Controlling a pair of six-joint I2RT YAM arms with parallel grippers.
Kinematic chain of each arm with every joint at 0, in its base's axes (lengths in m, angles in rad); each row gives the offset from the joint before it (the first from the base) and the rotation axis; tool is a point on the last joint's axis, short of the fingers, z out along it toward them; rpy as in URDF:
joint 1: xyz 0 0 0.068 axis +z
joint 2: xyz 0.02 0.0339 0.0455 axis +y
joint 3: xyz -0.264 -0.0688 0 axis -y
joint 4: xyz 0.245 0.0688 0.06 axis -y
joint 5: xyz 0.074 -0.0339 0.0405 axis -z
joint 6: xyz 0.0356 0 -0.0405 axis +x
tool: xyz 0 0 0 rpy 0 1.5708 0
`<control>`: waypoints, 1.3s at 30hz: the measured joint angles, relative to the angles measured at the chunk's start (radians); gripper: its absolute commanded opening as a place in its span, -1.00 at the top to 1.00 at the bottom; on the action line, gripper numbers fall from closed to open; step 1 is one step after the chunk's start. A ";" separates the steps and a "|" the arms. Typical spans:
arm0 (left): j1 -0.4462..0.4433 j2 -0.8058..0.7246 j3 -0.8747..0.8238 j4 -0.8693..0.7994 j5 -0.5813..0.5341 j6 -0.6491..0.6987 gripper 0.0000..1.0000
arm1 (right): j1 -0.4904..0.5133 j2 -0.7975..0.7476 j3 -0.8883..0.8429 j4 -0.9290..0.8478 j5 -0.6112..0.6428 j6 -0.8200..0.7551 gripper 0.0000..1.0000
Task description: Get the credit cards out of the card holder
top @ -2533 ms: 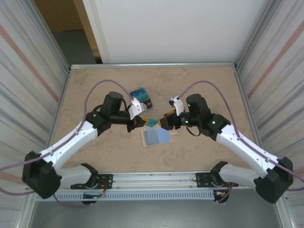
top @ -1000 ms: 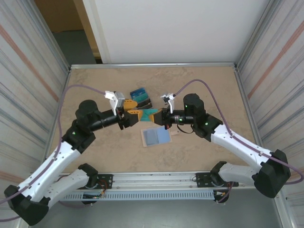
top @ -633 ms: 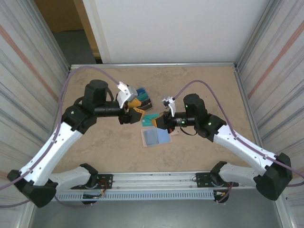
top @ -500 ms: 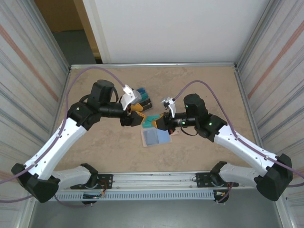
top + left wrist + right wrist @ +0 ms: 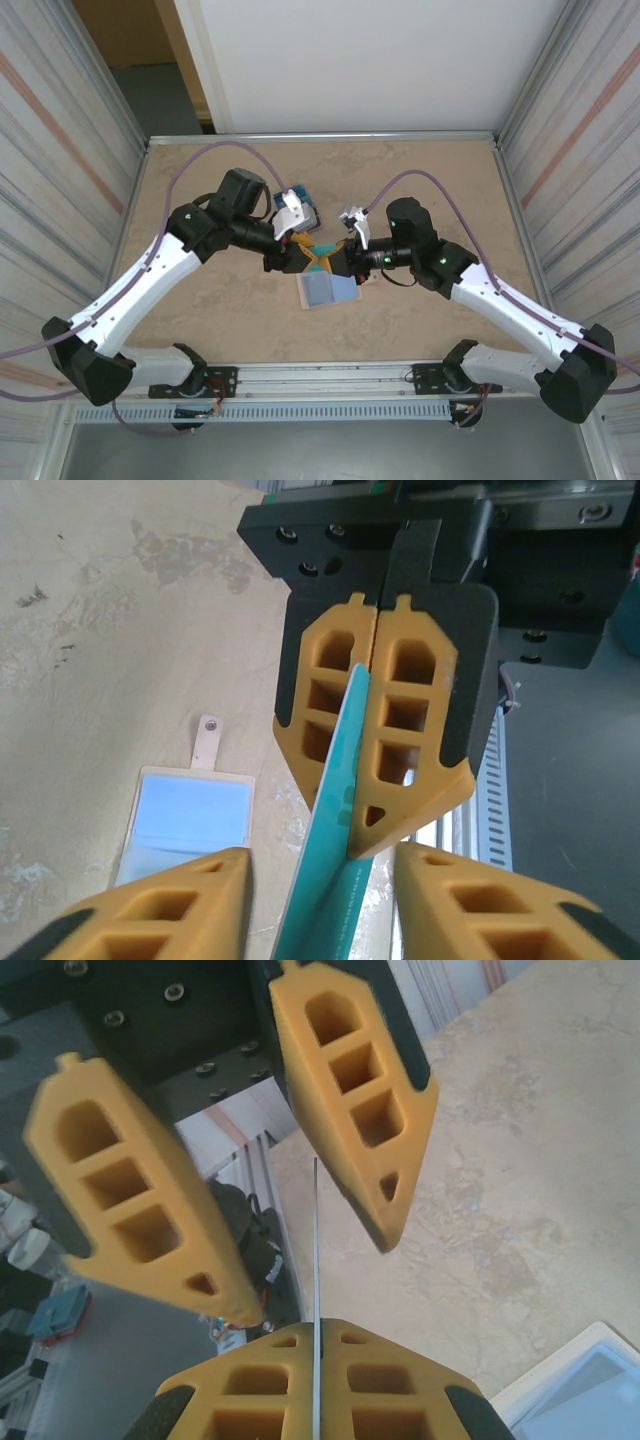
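Left tool: my fingers are apart, one on each side of the free end of the card. I see no contact with it yet.
Credit card: teal, held up off the bench in the gap between my two tools. In the right wrist view it shows edge-on as a thin line.
Right tool: fingers together, clamped on the card's far end.
Card holder: lying open on the bench below both tools, pale blue inside up, with the snap tab on the edge nearer my right tool. I cannot tell whether more cards sit inside.
Deciding relation: the card lies straight ahead of my left tool and already inside its gap. Its long axis runs along the line from one tool to the other, so I judge that closing the left fingers is what the handover needs.
Change: half a second ago my left tool stood back, short of the card. It has since advanced around it, while the right tool, card and holder sit where they were.
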 measured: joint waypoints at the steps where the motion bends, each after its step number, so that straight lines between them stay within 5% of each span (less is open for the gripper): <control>1: 0.000 0.004 0.000 -0.002 0.002 0.006 0.49 | 0.000 0.000 0.000 0.000 0.000 -0.001 1.00; 3: 0.000 0.011 0.001 -0.005 0.006 0.016 0.75 | 0.000 0.000 0.000 -0.001 -0.001 -0.002 0.96; 6: 0.000 0.019 0.004 -0.012 0.024 0.026 1.00 | -0.001 0.000 0.000 -0.015 0.012 -0.005 0.63; 11: 0.014 0.020 0.005 0.001 0.007 0.031 1.00 | 0.000 -0.012 0.000 -0.032 0.073 -0.014 -0.20; 18: 0.086 0.030 -0.042 0.138 -0.153 0.045 1.00 | -0.011 -0.121 -0.014 -0.037 0.229 -0.022 -0.98; 25: 0.170 0.218 -0.046 0.299 -0.328 0.125 1.00 | -0.027 -0.204 -0.018 -0.051 0.396 -0.009 -0.97; 39: 0.259 0.527 0.028 0.452 -0.378 0.306 1.00 | -0.101 -0.208 -0.054 -0.103 0.686 0.133 -0.97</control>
